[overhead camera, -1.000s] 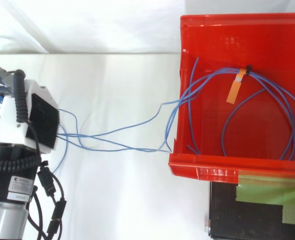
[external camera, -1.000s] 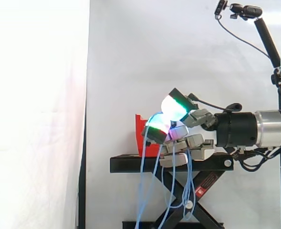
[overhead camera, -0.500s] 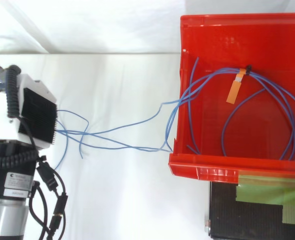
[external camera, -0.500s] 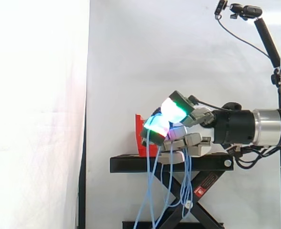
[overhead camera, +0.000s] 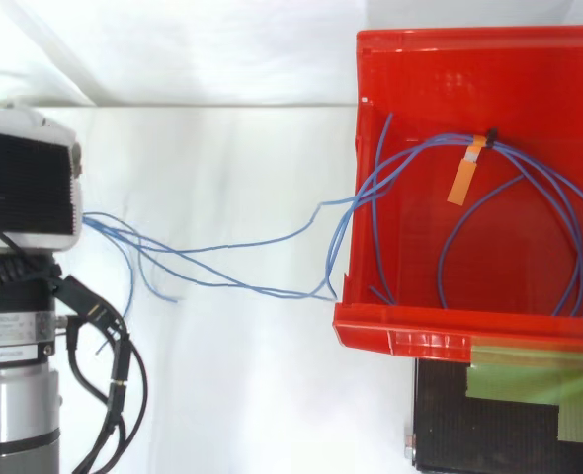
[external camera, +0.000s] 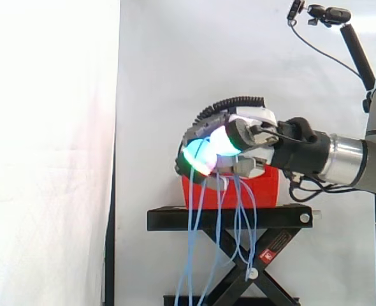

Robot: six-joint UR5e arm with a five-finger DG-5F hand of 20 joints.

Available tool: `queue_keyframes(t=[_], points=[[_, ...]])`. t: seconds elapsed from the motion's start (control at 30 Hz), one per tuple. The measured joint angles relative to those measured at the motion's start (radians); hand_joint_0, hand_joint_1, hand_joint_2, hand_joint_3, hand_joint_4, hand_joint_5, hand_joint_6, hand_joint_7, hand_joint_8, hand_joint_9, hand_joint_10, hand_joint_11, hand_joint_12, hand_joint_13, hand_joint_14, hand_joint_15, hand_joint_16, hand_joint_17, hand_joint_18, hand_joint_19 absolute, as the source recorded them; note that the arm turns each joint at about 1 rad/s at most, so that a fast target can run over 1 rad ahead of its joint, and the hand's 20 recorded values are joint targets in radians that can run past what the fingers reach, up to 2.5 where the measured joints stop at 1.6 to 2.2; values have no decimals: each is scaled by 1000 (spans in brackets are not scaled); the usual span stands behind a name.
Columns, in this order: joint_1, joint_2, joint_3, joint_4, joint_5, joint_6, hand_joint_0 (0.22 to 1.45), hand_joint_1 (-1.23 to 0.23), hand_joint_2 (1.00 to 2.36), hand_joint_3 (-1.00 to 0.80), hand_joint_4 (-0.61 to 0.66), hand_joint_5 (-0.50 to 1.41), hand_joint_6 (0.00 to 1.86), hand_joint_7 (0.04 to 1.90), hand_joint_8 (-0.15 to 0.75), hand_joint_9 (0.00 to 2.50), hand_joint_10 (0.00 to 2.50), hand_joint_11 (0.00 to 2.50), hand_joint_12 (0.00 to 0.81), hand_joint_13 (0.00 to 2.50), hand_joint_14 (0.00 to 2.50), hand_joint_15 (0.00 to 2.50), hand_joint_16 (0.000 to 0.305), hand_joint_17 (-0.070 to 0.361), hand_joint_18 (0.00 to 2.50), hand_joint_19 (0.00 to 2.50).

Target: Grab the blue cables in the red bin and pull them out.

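Now | hand (external camera: 242, 143) curled, apparently gripping blue cables (overhead camera: 489, 143) | strands stretch from it over the wall of the red bin (overhead camera: 400, 341), coil inside, well apart | you should pull along that line, away from the bin.

A robotics lab test rig — a white curtain (external camera: 162, 76) as backdrop, a black scissor stand (external camera: 229, 220) carrying a red bin (overhead camera: 400, 331), a camera (external camera: 331, 13) on a pole (external camera: 358, 56) up high, and an industrial robot arm (external camera: 357, 167) reaching in sideways.

Bright, even light — curtain (external camera: 48, 153) glares white, the hand's (external camera: 255, 124) pads (external camera: 196, 153) glow cyan.
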Motion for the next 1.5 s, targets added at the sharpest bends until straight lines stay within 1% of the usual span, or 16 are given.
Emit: queue_keyframes(t=[0.1,0.2,0.27,0.3,0.53,0.6,0.63,0.73,0.8,0.87,0.97,1.1,1.17,1.27,1.37,1.5], points=[[-10,0,0,76,11,-78,790,-983,1000,-1000,246,992,272,771,326,1542,6,1955,297,1117,2500,499,41,92,1093,1474],[-17,0,0,153,46,-117,791,-983,1000,-1000,245,993,270,766,327,1539,6,1969,295,1115,2500,521,41,92,1094,1477],[-19,0,0,190,77,-114,792,-983,1000,-1000,245,993,270,765,319,1534,6,1965,294,1114,2500,522,41,91,1093,1477],[-19,0,0,205,102,-102,792,-983,1000,-1000,247,992,267,774,327,1535,7,1961,296,1114,2500,515,41,92,1095,1468],[-14,0,0,237,247,0,793,-983,1000,-1000,239,992,265,775,317,1536,5,1964,296,1114,2500,521,41,91,1092,1475],[-12,0,0,248,277,12,793,-982,1000,-1000,248,991,266,773,319,1537,5,1948,296,1114,2500,518,40,91,1095,1457],[-12,0,0,254,284,12,792,-982,1000,-1000,238,991,267,773,318,1536,6,1964,297,1114,2500,521,41,91,1092,1473],[-13,0,0,278,290,-11,792,-983,1000,-1000,240,989,269,778,326,1535,5,1961,297,1114,2500,521,41,91,1091,1473],[-15,0,0,297,279,-41,792,-983,1000,-1000,242,990,269,770,317,1534,6,1960,293,1113,2500,513,41,92,1091,1476],[-17,0,0,315,255,-76,793,-984,1000,-1000,242,989,267,771,315,1534,6,1960,297,1115,2500,518,41,92,1093,1464],[-23,0,0,349,193,-146,793,-983,1000,-1000,239,990,264,774,316,1533,7,1958,296,1114,2500,521,40,91,1093,1466],[-34,0,-1,386,86,-256,794,-982,1000,-1000,240,990,259,776,318,1534,5,1960,295,1113,2500,511,41,91,1092,1477],[-38,0,-1,394,38,-304,794,-983,1000,-1000,241,990,261,774,316,1534,6,1959,295,1114,2500,511,40,90,1091,1477],[-43,0,-1,400,-47,-384,793,-983,1000,-1000,243,991,259,770,316,1535,5,1961,296,1114,2500,520,41,91,1091,1475],[-44,0,-1,400,-115,-433,794,-982,1000,-1000,249,991,259,775,318,1534,6,1963,294,1112,2500,518,40,89,1092,1481],[-45,0,-2,401,-164,-487,794,-982,1000,-1000,241,992,255,771,317,1539,6,1952,294,1112,2500,516,40,91,1093,1473]])
